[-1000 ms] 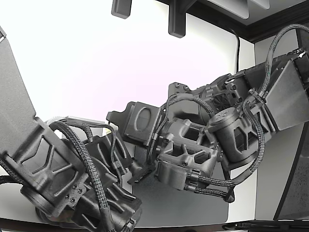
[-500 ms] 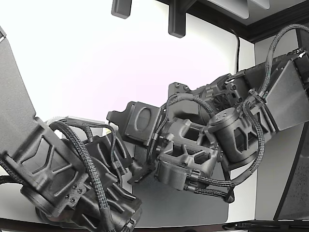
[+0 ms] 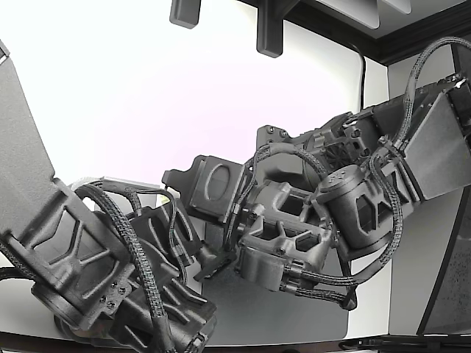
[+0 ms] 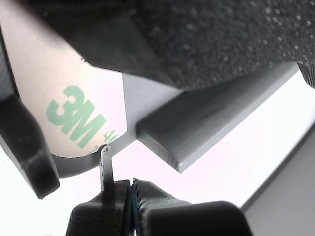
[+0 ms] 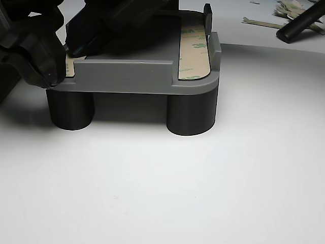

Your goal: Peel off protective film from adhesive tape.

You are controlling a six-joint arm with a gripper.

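The gripper (image 4: 132, 201) has a thin upright pick on its finger at the frame's bottom — jaws shut on nothing. The tape (image 4: 74, 115) sits left; a grey fixture (image 5: 127, 76) bar crosses centre.

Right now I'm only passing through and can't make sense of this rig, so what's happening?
A robot arm is working at a grey fixture on dark round legs, which carries strips of 3M-printed film-covered tape. The gripper sits at the corner of one strip, its jaws closed together just below the strip's edge. The film still lies flat. Peeled scraps lie behind the fixture.
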